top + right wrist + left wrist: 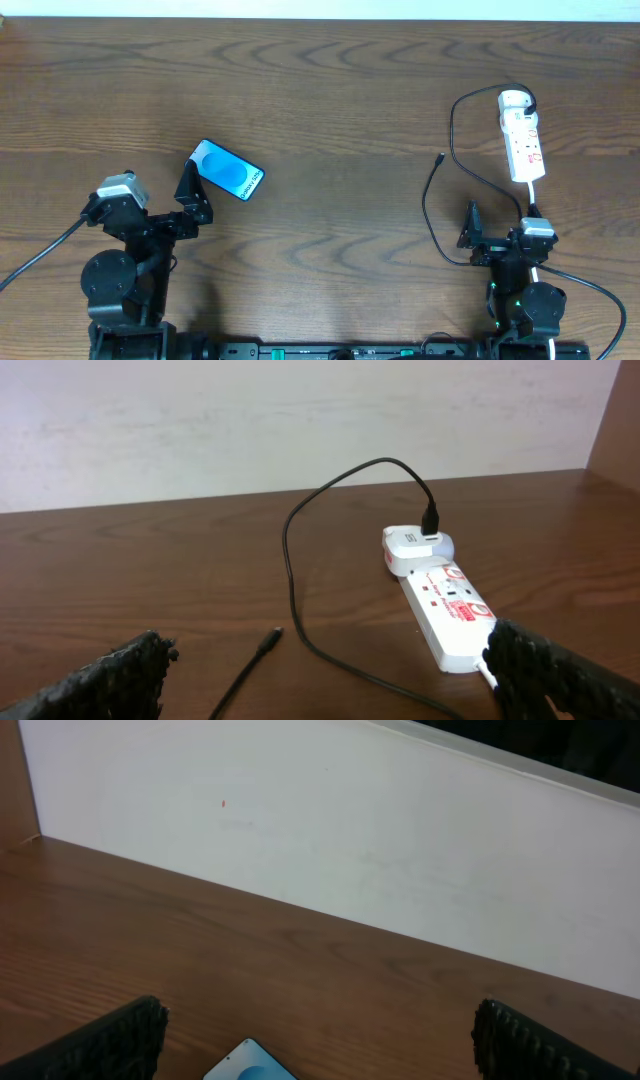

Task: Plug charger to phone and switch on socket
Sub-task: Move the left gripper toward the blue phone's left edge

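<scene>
The phone (227, 170) lies face up with a bright blue screen, left of centre; only one corner of the phone (250, 1063) shows in the left wrist view. My left gripper (190, 172) is open just beside its near left end, and nothing sits between the jaws of the gripper (320, 1040). The white socket (521, 135) lies at the far right. The black charger (452, 130) loops from a white adapter (405, 547) at the socket's far end. Its free plug (270, 638) rests on the wood. My right gripper (471, 212) is open and empty, near the socket (445, 610).
A white wall (350, 840) closes off the table's far edge. The socket's white cord (535, 195) runs toward my right arm's base (525, 300). My left arm's base (115, 280) stands at the front left. Bare wood lies between the phone and the charger.
</scene>
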`<action>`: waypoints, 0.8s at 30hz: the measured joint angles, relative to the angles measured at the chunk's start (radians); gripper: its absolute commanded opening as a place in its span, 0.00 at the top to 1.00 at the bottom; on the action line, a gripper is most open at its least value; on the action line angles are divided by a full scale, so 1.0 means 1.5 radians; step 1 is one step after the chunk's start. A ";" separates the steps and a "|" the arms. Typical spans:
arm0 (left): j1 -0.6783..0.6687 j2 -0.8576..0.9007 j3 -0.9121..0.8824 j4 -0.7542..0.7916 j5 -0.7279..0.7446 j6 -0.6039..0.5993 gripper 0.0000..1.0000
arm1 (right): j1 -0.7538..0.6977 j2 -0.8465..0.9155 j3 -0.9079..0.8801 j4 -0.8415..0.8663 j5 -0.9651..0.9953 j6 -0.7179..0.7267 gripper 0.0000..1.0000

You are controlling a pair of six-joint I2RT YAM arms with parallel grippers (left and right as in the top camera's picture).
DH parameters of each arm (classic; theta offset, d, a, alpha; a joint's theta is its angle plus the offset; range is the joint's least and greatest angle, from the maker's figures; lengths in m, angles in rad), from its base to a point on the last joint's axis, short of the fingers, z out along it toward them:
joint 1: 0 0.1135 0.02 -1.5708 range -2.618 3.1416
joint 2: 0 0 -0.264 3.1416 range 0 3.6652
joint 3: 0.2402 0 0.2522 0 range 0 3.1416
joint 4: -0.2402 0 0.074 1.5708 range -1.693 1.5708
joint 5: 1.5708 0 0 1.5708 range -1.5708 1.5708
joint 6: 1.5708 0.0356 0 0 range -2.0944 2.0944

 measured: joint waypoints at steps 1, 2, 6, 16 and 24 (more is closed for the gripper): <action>0.000 0.000 0.000 0.000 0.000 0.000 0.02 | 0.000 0.000 0.000 0.000 0.000 0.000 0.01; 0.000 0.000 0.000 0.000 0.000 0.000 0.02 | 0.000 0.000 0.000 0.000 0.000 0.000 0.01; 0.000 0.000 0.000 0.000 0.000 0.000 0.02 | 0.000 0.000 0.000 0.000 0.000 0.000 0.01; 0.000 0.006 0.004 0.013 -0.002 0.000 0.02 | 0.000 0.000 0.000 0.000 0.000 0.000 0.01; 0.000 0.094 0.077 0.029 -0.004 0.000 0.02 | 0.000 0.000 0.000 0.000 0.000 0.000 0.01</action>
